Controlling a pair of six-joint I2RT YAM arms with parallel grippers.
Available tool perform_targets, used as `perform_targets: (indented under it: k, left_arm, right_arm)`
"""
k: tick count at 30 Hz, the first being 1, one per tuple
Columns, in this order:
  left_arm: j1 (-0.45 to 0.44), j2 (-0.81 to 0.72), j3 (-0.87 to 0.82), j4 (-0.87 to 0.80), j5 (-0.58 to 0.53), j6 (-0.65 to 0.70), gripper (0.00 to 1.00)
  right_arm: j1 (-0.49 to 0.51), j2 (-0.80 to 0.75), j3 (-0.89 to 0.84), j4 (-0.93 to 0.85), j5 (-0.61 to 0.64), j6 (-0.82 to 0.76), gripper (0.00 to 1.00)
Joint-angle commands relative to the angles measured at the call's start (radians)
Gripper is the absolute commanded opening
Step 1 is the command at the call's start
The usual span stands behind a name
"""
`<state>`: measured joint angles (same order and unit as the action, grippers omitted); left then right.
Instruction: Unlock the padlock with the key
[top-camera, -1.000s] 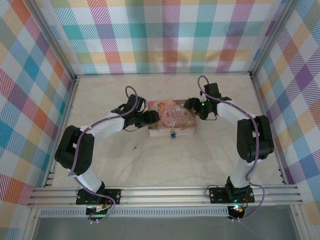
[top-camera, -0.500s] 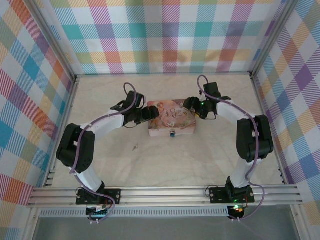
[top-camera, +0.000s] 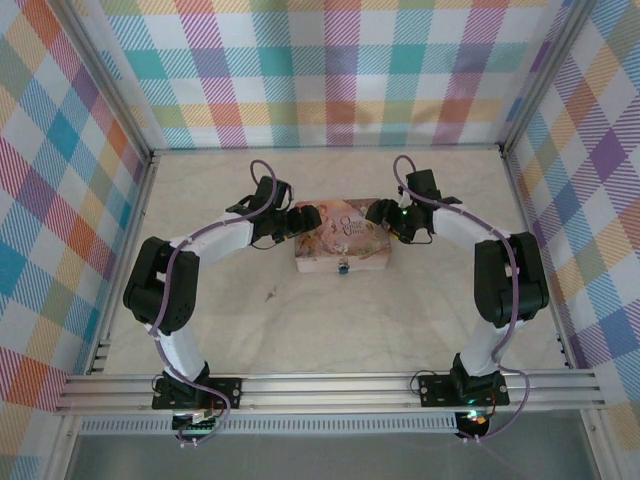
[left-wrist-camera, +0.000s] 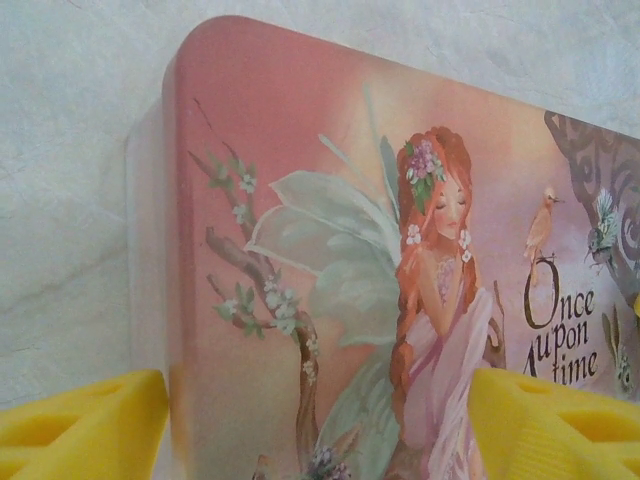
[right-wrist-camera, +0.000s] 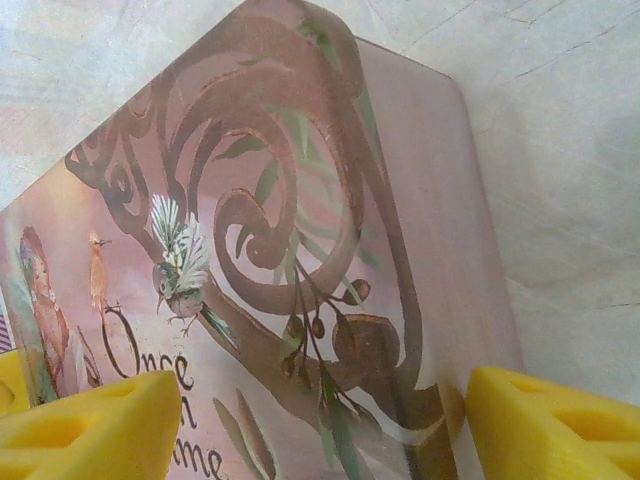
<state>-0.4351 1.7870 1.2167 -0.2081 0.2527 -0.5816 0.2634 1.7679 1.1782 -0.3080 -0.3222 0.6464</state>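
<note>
Arms are bent toward a pink tin (top-camera: 345, 238).
Left gripper (top-camera: 307, 219) and right gripper (top-camera: 377, 210) are held spread; the table (top-camera: 400, 320) is ringed by plaid walls (top-camera: 330, 80).

- Tin (top-camera: 340, 235): pink, with a red-haired fairy, pale green wings and brown scrollwork.
- Padlock (top-camera: 343, 267), at the tin's 6 o'clock edge: bluish and silvery.
- Key (top-camera: 268, 294): dark brownish.
- Left tool (left-wrist-camera: 320, 425) and right tool (right-wrist-camera: 325, 425): yellow pads.
- Counter (top-camera: 400, 320): cream, faintly marbled.
- Walls (top-camera: 340, 70): pastel plaid.
</note>
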Motion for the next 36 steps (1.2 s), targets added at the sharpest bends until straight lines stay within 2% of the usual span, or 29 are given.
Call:
perform_targets:
  k: [1, 5, 12, 16, 21, 27, 31, 36]
  left_arm:
    - [0.023, -0.026, 0.013, -0.005, -0.002, 0.0, 0.87]
    - [0.04, -0.081, -0.016, -0.043, -0.041, 0.011, 0.95]
    - [0.049, -0.187, -0.066, -0.209, -0.134, 0.04, 0.93]
    - [0.049, -0.272, -0.122, -0.344, -0.179, 0.061, 0.87]
    - [0.035, -0.305, -0.151, -0.507, -0.228, 0.083, 0.78]
    - [-0.044, -0.278, -0.19, -0.573, -0.262, 0.043, 0.67]
    - [-0.102, -0.22, -0.168, -0.618, -0.309, 0.006, 0.66]
    - [-0.137, -0.181, -0.183, -0.616, -0.311, -0.072, 0.61]
  right_arm:
    - [0.013, -0.037, -0.008, 0.001, -0.013, 0.008, 0.75]
    - [0.014, -0.052, -0.015, -0.011, 0.015, 0.012, 0.77]
    - [0.013, -0.108, -0.024, -0.067, 0.082, -0.014, 0.79]
    - [0.014, -0.202, -0.059, -0.119, 0.143, -0.048, 0.8]
    - [0.027, -0.325, -0.121, -0.158, 0.142, -0.096, 0.75]
    - [0.104, -0.488, -0.207, -0.194, 0.136, -0.118, 0.64]
    - [0.179, -0.557, -0.257, -0.212, 0.152, -0.101, 0.63]
    - [0.253, -0.599, -0.299, -0.21, 0.194, -0.068, 0.64]
